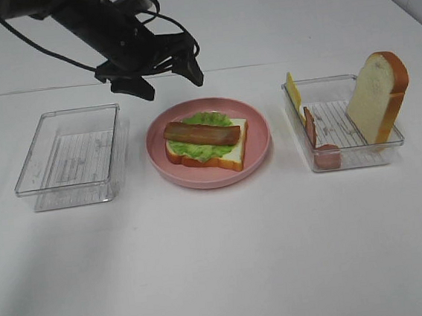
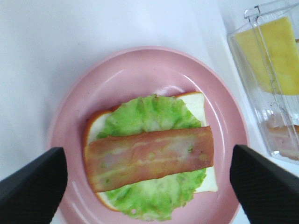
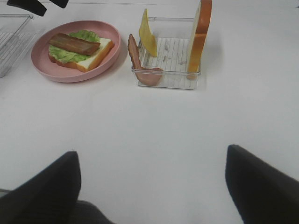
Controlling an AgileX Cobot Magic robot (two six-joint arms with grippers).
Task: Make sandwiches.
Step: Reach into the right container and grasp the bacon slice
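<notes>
left gripper [image 1: 171, 79] wide open, empty, above pink plate [image 1: 259, 134]. open sandwich [image 1: 218, 151] lies on it: bread, lettuce, bacon strip [image 1: 201, 133] on top. right gripper [image 3: 152, 186] wide, empty, over bare table. judgement: lift left straight up, clear of bacon; cheese [image 1: 293, 90] next, pinch upper edge.

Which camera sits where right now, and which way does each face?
Exterior high: mounted high, looking down on the table; shows the left arm and left gripper over the pink plate.
Left wrist: directly above the plate, facing down on bacon, lettuce and bread; its open gripper's fingers frame them.
Right wrist: high over bare table, looking across at the plate and right tray; the open right gripper shows in the foreground.
Shared: all three show the plate and the unfinished sandwich.
</notes>
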